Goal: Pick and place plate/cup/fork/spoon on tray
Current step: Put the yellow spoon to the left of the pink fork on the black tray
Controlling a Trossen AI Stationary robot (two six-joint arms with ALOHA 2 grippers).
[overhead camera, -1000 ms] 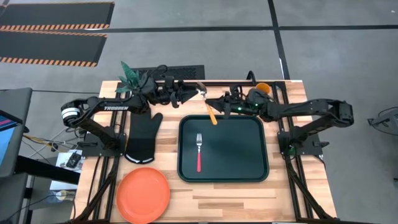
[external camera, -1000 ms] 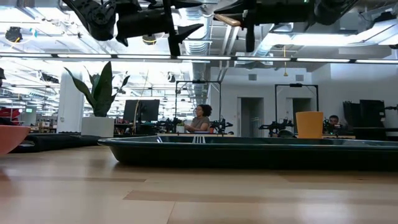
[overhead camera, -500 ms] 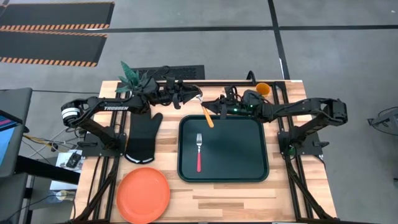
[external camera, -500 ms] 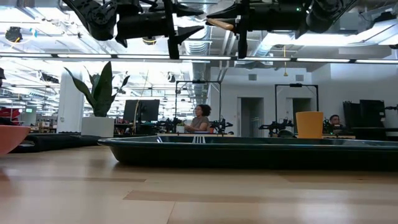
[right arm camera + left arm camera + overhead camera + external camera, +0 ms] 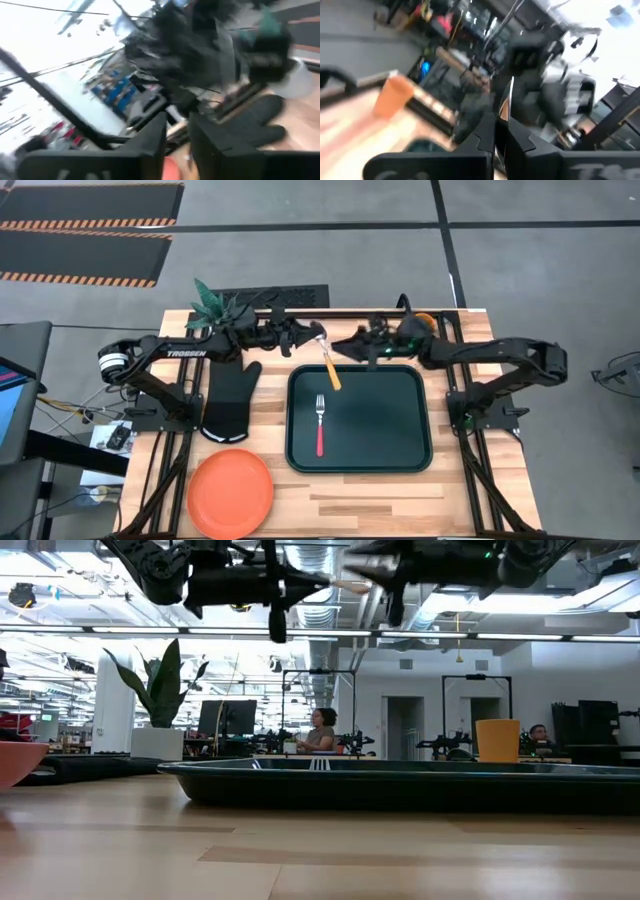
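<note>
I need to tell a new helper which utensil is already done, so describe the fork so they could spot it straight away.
Find the large dark green-black rectangular tray in the middle of the wooden table. The small fork lies flat in its left half, silver tines pointing to the far edge. Its red handle sets it apart from the orange-handled spoon, which is held in the air above the tray's far-left corner.

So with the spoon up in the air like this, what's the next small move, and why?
Probably the left gripper should lower the spoon towards the tray. It seems to be shut on the spoon's bowl end, with the orange handle hanging above the tray's far edge. The right gripper is close by and looks open. The fork already lies on the tray.
</note>
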